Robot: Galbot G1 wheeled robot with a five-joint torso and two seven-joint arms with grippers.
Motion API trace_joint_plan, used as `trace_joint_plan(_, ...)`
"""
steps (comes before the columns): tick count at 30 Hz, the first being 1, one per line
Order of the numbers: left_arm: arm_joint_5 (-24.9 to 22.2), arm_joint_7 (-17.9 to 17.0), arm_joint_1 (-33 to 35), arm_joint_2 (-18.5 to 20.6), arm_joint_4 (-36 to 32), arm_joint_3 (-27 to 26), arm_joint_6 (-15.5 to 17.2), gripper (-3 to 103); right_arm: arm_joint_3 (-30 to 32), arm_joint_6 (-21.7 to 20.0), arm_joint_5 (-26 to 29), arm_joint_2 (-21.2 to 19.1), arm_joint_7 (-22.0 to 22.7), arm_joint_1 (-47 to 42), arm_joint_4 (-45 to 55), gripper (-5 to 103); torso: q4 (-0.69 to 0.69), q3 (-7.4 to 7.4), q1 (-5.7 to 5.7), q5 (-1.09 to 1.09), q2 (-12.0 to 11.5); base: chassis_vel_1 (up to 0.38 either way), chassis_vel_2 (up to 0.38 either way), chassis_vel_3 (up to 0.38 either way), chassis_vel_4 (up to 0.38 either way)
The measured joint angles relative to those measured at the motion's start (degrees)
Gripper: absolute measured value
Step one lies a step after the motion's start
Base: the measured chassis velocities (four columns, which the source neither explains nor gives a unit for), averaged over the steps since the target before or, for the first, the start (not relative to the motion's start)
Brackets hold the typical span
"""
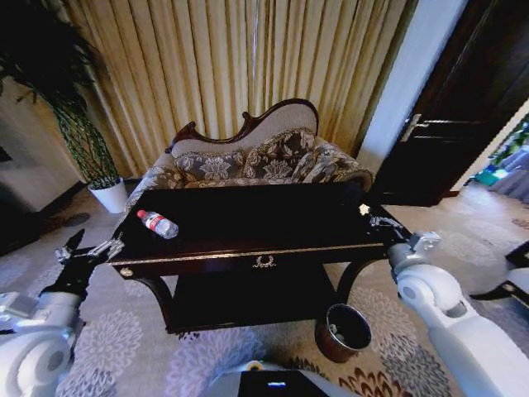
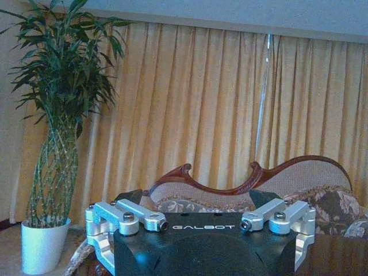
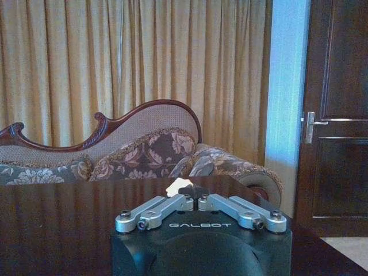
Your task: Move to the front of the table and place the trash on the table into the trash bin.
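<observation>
The dark glossy table (image 1: 273, 258) stands right in front of me. A clear bottle with a red cap (image 1: 157, 224) lies on the tabletop's left part. My right gripper (image 1: 382, 222) reaches over the table's right end, its fingers shut on a small white paper scrap (image 1: 364, 209). In the right wrist view the scrap (image 3: 178, 185) pokes out at the closed fingertips (image 3: 196, 190). My left gripper (image 1: 91, 248) hangs open beside the table's left end, higher than the top; its fingers (image 2: 133, 196) stand wide apart with nothing between them. The reddish-brown trash bin (image 1: 343, 331) sits on the carpet by the table's front right leg.
A floral sofa (image 1: 256, 161) with a carved wooden back stands close behind the table, before gold curtains. A tall plant in a white pot (image 1: 109, 194) is at the back left. A dark door (image 1: 463, 107) is at the right. Patterned carpet lies around the table.
</observation>
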Motion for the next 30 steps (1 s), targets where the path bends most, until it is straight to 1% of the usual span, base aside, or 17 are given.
trace_joint_plan(30, -0.01, 0.11, 0.41, -0.41, -1.00, -0.22, -0.11, 100, 0.16, 0.64, 0.04, -0.06, -0.11, 0.20, -0.39, 0, 0.00, 0.00, 0.00, 0.00, 0.00, 0.064, -0.059, -0.060, 0.060)
